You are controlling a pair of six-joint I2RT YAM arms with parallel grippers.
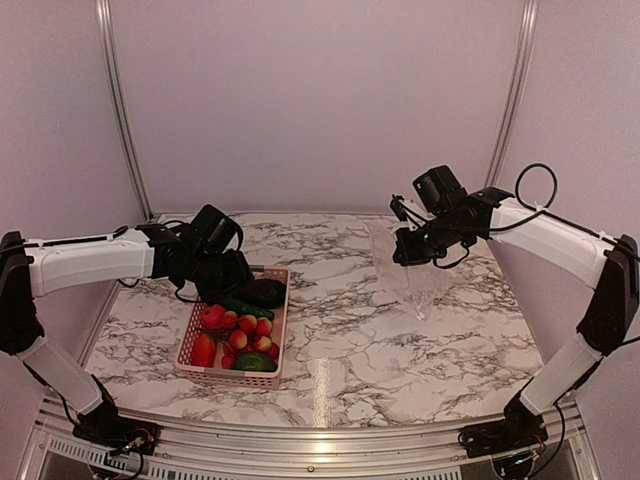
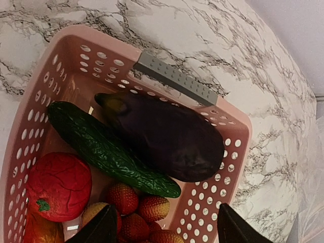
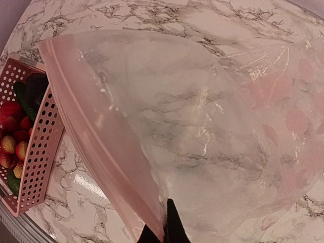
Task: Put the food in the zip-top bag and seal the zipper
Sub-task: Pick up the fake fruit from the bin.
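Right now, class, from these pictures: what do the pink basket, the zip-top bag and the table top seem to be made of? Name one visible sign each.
The pink basket: likely moulded plastic, matt; even rows of holes. The zip-top bag: thin clear plastic film, glossy; crinkles, marbling shows through. The table top: marble-look, polished, reflecting light; stone or printed laminate, cannot tell.

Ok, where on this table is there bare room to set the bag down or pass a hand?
Bare marble table lies between the pink basket and the zip-top bag, and along the near edge before both. Crowded: inside the basket, packed with food, left gripper open above it.
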